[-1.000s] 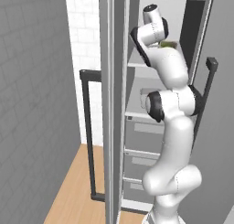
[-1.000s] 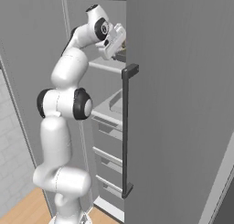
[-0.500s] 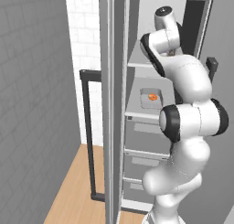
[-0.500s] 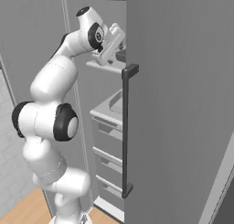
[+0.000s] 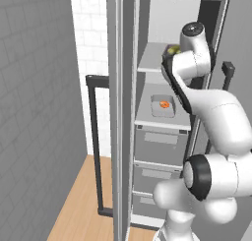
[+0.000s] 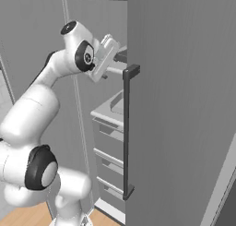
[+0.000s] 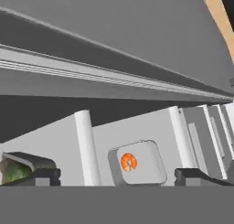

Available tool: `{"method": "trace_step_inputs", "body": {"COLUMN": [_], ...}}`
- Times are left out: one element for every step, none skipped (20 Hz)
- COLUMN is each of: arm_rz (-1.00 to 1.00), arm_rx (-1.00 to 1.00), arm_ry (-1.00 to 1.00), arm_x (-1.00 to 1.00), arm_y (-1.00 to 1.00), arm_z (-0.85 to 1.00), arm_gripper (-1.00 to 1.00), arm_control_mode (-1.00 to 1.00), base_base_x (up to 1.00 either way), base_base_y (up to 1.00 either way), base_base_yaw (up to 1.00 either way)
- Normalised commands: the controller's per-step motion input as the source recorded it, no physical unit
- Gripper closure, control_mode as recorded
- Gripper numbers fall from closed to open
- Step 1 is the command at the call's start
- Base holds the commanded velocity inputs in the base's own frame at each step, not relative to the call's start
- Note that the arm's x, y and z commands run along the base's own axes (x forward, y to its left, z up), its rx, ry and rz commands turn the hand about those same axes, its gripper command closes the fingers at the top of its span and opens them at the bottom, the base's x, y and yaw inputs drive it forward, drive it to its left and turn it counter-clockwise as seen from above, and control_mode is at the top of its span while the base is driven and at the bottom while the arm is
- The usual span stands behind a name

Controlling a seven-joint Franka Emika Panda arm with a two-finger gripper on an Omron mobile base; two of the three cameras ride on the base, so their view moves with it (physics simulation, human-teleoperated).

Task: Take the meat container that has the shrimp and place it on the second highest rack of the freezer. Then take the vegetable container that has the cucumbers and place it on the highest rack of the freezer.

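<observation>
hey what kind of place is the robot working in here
Most likely a kitchen, at an open freezer: a shrimp container on one rack, a vegetable container on the rack above, drawers below, and wood flooring.

Grey shrimp container [image 5: 164,105] flat on second-highest rack [image 5: 147,118], cucumber container [image 5: 171,50] on top rack [image 5: 150,63]

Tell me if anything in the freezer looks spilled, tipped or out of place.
Nothing stands out. The shrimp container sits flat on its rack, the cucumber container rests on the rack above, and nothing has spilled. The open pincer holds nothing.
</observation>
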Motion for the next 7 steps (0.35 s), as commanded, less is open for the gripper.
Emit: {"method": "trace_step_inputs", "body": {"arm_rz": [0.00,0.00,0.00,0.00,0.00,0.00,0.00], "arm_rx": [0.02,0.03,0.03,0.01,0.00,0.05,0.07], "arm_ry": [0.00,0.01,0.01,0.09,0.14,0.17,0.21], "arm_x": [-1.00,-1.00,-1.00,-1.00,-1.00,-1.00,-1.00], "arm_y": [0.09,0.09,0.10,0.28,0.35,0.31,0.31], "arm_z": [0.00,0.00,0.00,0.00,0.00,0.00,0.00], "arm_gripper": [-1.00,-1.00,-1.00,-1.00,-1.00,-1.00,-1.00], "arm_control_mode": [-1.00,-1.00,-1.00,-1.00,-1.00,-1.00,-1.00], "base_base_x": [0.00,0.00,0.00,0.00,0.00,0.00,0.00], "base_base_y": [0.00,0.00,0.00,0.00,0.00,0.00,0.00], "base_base_yaw": [0.00,0.00,0.00,0.00,0.00,0.00,0.00]}}
